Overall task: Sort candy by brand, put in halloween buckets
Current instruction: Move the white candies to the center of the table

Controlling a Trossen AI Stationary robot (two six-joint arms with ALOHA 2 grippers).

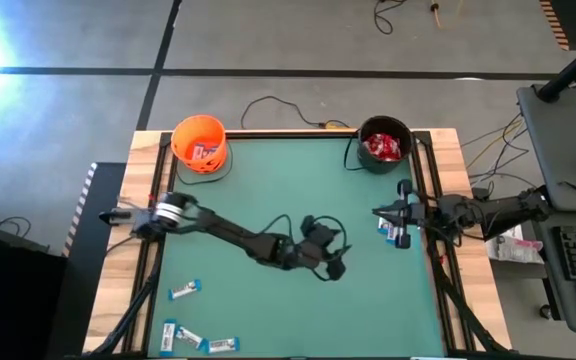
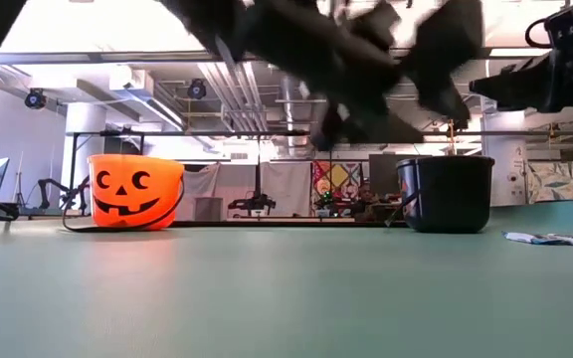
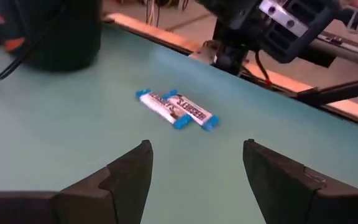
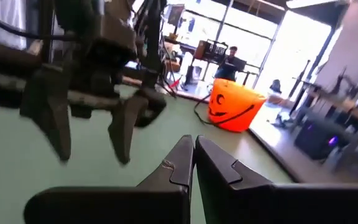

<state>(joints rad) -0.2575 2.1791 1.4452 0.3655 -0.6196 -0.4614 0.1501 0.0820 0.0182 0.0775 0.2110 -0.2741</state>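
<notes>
Two blue-and-white bars ahead of open left end effector

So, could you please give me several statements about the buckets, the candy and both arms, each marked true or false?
1. The black cauldron-like bucket holds red packets. True.
2. The bright orange plastic bucket is empty. False: something blue and white lies inside.
3. The left tool is open and holds nothing. True.
4. The right tool is wide open. False: its fingers are shut together.
5. Two slim blue-and-white bars lie side by side near the right tool. True.
</notes>
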